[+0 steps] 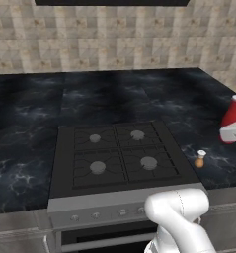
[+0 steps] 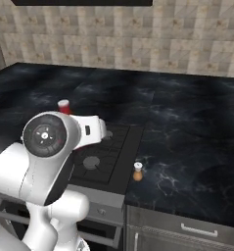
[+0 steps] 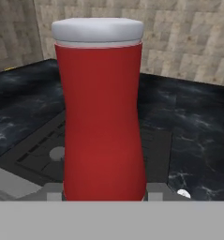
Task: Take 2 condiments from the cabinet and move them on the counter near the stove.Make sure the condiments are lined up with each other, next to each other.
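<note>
- Gripper [image 3: 101, 197]: pinched the red bottle [image 3: 100, 112], upright, held above the stove [image 1: 119, 158]
- Orange bottle [image 1: 200, 159]: on counter [image 1: 30, 113] just right of stove
- Risk: set down carelessly, red could topple orange or land misaligned

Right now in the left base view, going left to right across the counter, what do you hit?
Stove → orange-brown bottle, standing on the counter just right of the stove → red bottle, held in the gripper at the right edge.
</note>
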### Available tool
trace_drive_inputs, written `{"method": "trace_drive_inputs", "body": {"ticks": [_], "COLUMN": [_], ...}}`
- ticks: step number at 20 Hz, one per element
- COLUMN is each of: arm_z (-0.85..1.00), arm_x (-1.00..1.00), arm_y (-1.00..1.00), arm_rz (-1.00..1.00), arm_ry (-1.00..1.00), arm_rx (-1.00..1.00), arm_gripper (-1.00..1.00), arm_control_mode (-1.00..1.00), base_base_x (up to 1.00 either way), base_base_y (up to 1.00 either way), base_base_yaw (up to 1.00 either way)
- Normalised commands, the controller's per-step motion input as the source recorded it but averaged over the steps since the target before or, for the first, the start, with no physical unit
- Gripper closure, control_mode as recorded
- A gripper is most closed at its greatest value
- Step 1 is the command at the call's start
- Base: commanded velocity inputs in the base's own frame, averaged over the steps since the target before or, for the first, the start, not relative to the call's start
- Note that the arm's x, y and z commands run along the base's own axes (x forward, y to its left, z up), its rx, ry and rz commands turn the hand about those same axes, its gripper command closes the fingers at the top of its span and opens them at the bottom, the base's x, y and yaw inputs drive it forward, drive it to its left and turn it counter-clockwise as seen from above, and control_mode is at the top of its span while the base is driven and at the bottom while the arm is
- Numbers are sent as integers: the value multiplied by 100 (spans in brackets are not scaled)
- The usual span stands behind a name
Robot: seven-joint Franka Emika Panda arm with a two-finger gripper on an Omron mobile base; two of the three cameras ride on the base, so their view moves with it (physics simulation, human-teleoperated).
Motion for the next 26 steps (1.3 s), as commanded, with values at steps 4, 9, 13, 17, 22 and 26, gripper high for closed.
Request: {"method": "trace_drive_inputs", "body": {"ticks": [4, 9, 13, 17, 22, 26], "arm_z": [-15, -24, -27, -32, -38, -41], "arm_x": [12, 15, 22, 15, 4, 1], "arm_y": [-27, -28, -32, -35, -21, -17], "arm_rz": [4, 1, 0, 0, 1, 1], "arm_ry": [0, 0, -2, 0, 0, -2], "arm_rx": [0, 3, 6, 6, 1, 0], "arm_gripper": [100, 100, 100, 100, 100, 100], "arm_control_mode": [-100, -100, -100, -100, -100, -100], "base_base_x": [0, 0, 0, 0, 0, 0], "base_base_y": [0, 0, 0, 0, 0, 0], "base_base_yaw": [0, 0, 0, 0, 0, 0]}}
